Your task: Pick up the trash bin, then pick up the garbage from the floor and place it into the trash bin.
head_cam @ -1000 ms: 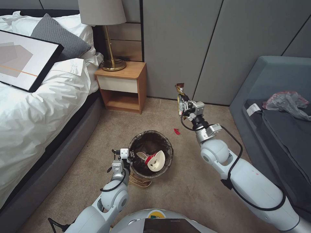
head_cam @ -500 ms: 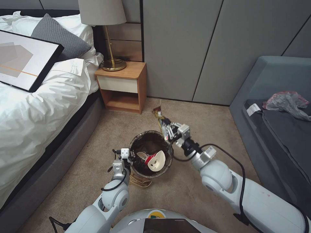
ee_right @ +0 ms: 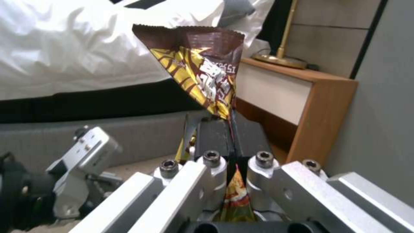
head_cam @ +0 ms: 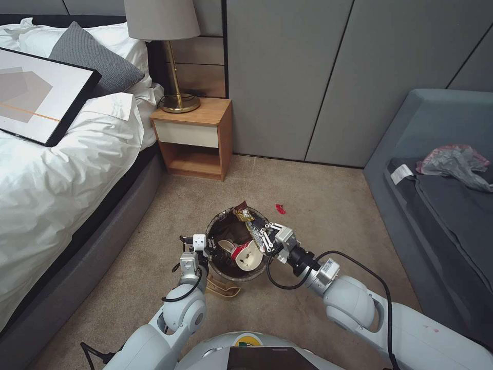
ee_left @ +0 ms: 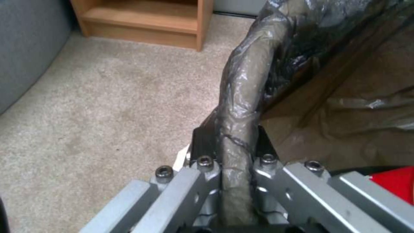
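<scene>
The trash bin [head_cam: 234, 277], a greyish-tan bucket lined with a dark brown bag, hangs just above the carpet in front of me. My left gripper [head_cam: 208, 252] is shut on the bin's bag-wrapped rim [ee_left: 241, 106], clamped from both sides [ee_left: 235, 139]. Inside the bin lies a red-and-white paper cup [head_cam: 246, 255]. My right gripper [head_cam: 263, 235] is over the bin's right rim, shut on a brown-and-yellow snack wrapper [head_cam: 243, 213] that sticks out over the opening; its fingers pinch the wrapper [ee_right: 202, 72] around its middle. More garbage lies on the floor: a red scrap [head_cam: 280, 208] beyond the bin and a flat brown paper bag [head_cam: 224, 289] beneath it.
A wooden nightstand [head_cam: 193, 137] with a brass lamp stands at the back left beside the bed [head_cam: 61, 159]. A grey sofa [head_cam: 436, 154] with a grey-pink plastic bag [head_cam: 454, 160] lines the right. Open carpet [head_cam: 318, 195] lies between them.
My right arm has swung back from the far wall to the bin, carrying the snack wrapper from above the floor to over the bin's opening. The left gripper and bin have stayed put.
</scene>
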`<state>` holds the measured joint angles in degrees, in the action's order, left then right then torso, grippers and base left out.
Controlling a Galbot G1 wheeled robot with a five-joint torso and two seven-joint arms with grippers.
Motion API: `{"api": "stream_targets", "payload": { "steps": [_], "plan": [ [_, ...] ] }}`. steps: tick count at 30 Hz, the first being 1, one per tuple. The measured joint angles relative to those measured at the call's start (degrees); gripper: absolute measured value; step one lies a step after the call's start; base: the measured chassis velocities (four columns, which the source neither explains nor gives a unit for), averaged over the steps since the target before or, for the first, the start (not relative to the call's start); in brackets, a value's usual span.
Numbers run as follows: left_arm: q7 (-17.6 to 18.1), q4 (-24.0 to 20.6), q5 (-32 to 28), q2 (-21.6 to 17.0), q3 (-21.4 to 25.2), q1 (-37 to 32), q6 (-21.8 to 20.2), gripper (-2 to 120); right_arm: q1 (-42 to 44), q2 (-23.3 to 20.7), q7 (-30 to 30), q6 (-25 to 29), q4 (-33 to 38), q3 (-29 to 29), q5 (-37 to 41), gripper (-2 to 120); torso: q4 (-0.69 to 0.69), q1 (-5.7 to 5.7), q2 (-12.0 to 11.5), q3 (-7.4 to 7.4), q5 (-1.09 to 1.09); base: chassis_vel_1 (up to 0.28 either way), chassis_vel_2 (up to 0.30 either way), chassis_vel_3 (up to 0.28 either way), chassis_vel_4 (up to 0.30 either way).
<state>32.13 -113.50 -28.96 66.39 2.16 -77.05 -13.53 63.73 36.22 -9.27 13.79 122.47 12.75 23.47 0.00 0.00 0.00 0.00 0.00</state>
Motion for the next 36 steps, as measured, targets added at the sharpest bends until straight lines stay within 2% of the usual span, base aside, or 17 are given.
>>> {"api": "stream_targets", "payload": {
  "steps": [8, 14, 15, 18, 19, 22, 23, 26, 27, 30, 31, 33, 36],
  "plan": [
    [0.15, 0.07, 0.15, 0.53, -0.13, 0.34, -0.07, 2, -1.56, 0.91, -0.56, -0.07, -2.38, 3.21, -1.55, -1, 0.00, 0.00, 0.00, 0.00, 0.00, 0.000, 0.000, 0.000, 0.000],
    [0.24, 0.06, 0.05, 0.58, 0.05, 0.53, -0.12, 2, -3.86, 2.82, -1.72, -0.37, -4.27, 5.94, -2.44, 22, 0.00, 0.00, 0.00, 0.00, -0.01, 0.000, 0.000, 0.000, 0.000],
    [0.24, 0.06, 0.05, 0.58, 0.05, 0.53, -0.12, 2, -3.86, 2.82, -1.72, -0.37, -4.27, 5.94, -2.44, 22, 0.00, 0.00, 0.00, 0.00, -0.01, 0.000, 0.000, 0.000, 0.000],
    [0.27, 0.03, 0.02, 0.64, 0.16, 0.52, -0.12, 2, -4.88, 3.40, -1.94, -0.69, -4.50, 6.77, -2.42, 38, 0.00, 0.00, 0.00, 0.00, -0.01, 0.000, 0.000, 0.000, 0.000],
    [0.27, 0.03, 0.02, 0.64, 0.16, 0.52, -0.12, 2, -4.88, 3.40, -1.94, -0.69, -4.50, 6.77, -2.42, 38, 0.00, 0.00, 0.00, 0.00, -0.01, 0.000, 0.000, 0.000, 0.000],
    [0.30, 0.04, 0.00, 0.70, 0.27, 0.50, -0.12, 2, -5.26, 3.62, -2.09, -0.80, -4.76, 7.29, -2.42, 51, 0.00, 0.00, 0.00, 0.00, -0.01, 0.000, 0.000, 0.000, 0.000],
    [0.30, 0.04, 0.00, 0.70, 0.27, 0.50, -0.12, 2, -5.26, 3.62, -2.09, -0.80, -4.76, 7.29, -2.42, 51, 0.00, 0.00, 0.00, 0.00, -0.01, 0.000, 0.000, 0.000, 0.000],
    [0.30, 0.05, -0.01, 0.81, 0.32, 0.50, -0.12, 2, -5.26, 3.71, -2.18, -0.81, -4.80, 7.41, -2.47, 64, 0.00, 0.00, 0.00, 0.00, -0.01, 0.000, 0.000, 0.000, 0.000],
    [0.30, 0.05, -0.01, 0.81, 0.32, 0.50, -0.12, 2, -5.26, 3.71, -2.18, -0.81, -4.80, 7.41, -2.47, 64, 0.00, 0.00, 0.00, 0.00, -0.01, 0.000, 0.000, 0.000, 0.000],
    [0.30, 0.21, -0.01, 0.90, 0.36, 0.53, -0.09, 2, -5.17, 3.90, -2.28, -0.82, -4.80, 7.38, -2.52, 78, 0.00, 0.00, 0.00, 0.00, -0.01, 0.000, 0.000, 0.000, 0.000],
    [0.30, 0.21, -0.01, 0.90, 0.36, 0.53, -0.09, 2, -5.17, 3.90, -2.28, -0.82, -4.80, 7.38, -2.52, 78, 0.00, 0.00, 0.00, 0.00, -0.01, 0.000, 0.000, 0.000, 0.000],
    [0.30, 0.34, -0.02, 0.97, 0.36, 0.57, -0.08, 2, -5.16, 3.99, -2.37, -0.82, -4.70, 7.04, -2.44, 90, 0.00, 0.00, 0.00, 0.00, 0.00, 0.000, 0.000, 0.000, 0.000],
    [0.30, 0.36, -0.02, 0.98, 0.36, 0.59, -0.08, 2, -5.18, 3.99, -2.37, -0.82, -4.67, 6.96, -2.43, 92, 0.00, 0.00, 0.00, 0.00, -0.01, 0.000, 0.000, 0.000, 0.000]
  ]
}}
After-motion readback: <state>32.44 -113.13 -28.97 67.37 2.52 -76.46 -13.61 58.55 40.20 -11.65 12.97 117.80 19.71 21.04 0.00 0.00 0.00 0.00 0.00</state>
